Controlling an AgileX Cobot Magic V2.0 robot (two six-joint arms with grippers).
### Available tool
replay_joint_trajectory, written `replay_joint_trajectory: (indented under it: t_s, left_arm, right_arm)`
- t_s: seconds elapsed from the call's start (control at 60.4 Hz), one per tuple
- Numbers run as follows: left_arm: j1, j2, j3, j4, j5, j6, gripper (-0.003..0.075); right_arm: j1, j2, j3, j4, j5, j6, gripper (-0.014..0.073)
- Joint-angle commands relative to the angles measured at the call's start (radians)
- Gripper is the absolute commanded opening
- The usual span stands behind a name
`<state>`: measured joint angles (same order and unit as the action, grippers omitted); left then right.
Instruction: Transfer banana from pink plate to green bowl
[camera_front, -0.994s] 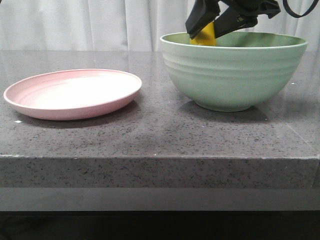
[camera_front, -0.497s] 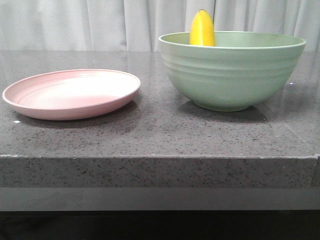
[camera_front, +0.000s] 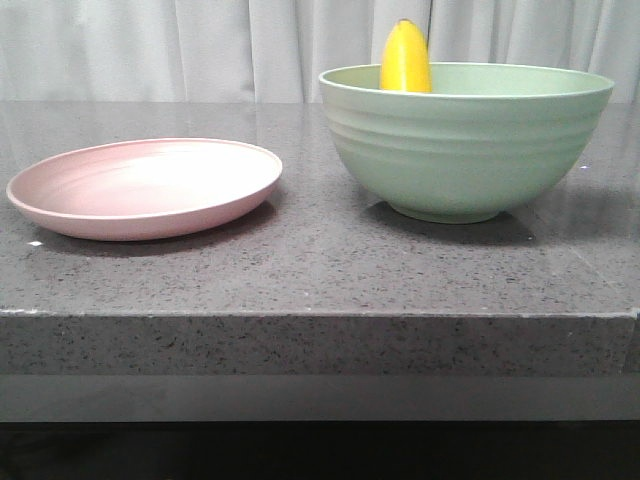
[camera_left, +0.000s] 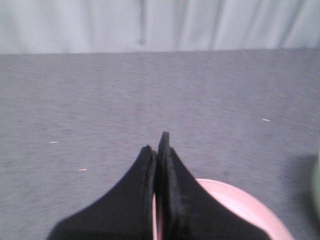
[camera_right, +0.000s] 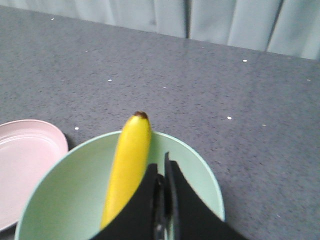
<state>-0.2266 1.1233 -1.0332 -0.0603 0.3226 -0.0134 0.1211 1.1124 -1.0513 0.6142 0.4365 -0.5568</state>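
Banana: the banana (camera_front: 405, 58) stands inside the green bowl (camera_front: 465, 150), leaning on the inner wall at the bowl's left side, its yellow upper end rising above the rim in the front view; the right wrist view (camera_right: 127, 167) shows its dark tip resting just past the rim.

Green bowl: on the right part of the dark speckled desk (camera_front: 320, 270), upright, well apart from the pink plate.

Pink plate: the pink plate (camera_front: 145, 187) sits on the left part of the desk with nothing on it.

Right claw: the right claw (camera_right: 164, 172) hangs above the bowl's interior, just beside the banana, its two black fingers pressed almost together with only a thin slit between them and nothing gripped.

Left claw: the left claw (camera_left: 158, 147) is above the desk near the plate's rim (camera_left: 240, 200), fingers closed against each other with nothing between them; the picture is blurred, so whether the tips are over the plate or just beside it is hard to judge.

Backdrop: a pale curtain (camera_front: 200, 50) hangs behind the desk.
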Motion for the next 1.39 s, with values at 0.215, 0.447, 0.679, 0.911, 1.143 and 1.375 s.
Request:
replay_joint_trajectory:
  t_s: [0.215,0.447,0.679,0.911,1.143,1.375]
  left_arm:
    - [0.095,-0.390,0.300,0.017,-0.234,-0.003,-0.0020]
    - [0.095,-0.695,0.570,0.017,-0.234,-0.003,-0.0020]
    - [0.095,-0.877,0.700,-0.002,-0.230,-0.003,-0.0020]
    - [0.095,-0.882,0.700,-0.002,-0.233,-0.003,-0.0020]
    - [0.095,-0.882,0.700,-0.002,-0.233,-0.003,-0.0020]
    - [0.095,-0.882,0.700,-0.002,-0.233,-0.003,-0.0020]
  right_arm:
    - [-0.021,-0.283,0.304,0.016,-0.207,-0.008,-0.0078]
    - [-0.021,-0.576,0.574,0.022,-0.298,-0.008,-0.0078]
    - [-0.021,-0.814,0.679,0.022,-0.302,-0.008,-0.0078]
    - [-0.021,-0.829,0.684,0.022,-0.303,-0.008,-0.0078]
    - [-0.021,-0.829,0.684,0.022,-0.303,-0.008,-0.0078]
    - [-0.021,-0.829,0.684,0.022,-0.303,-0.008,-0.0078]
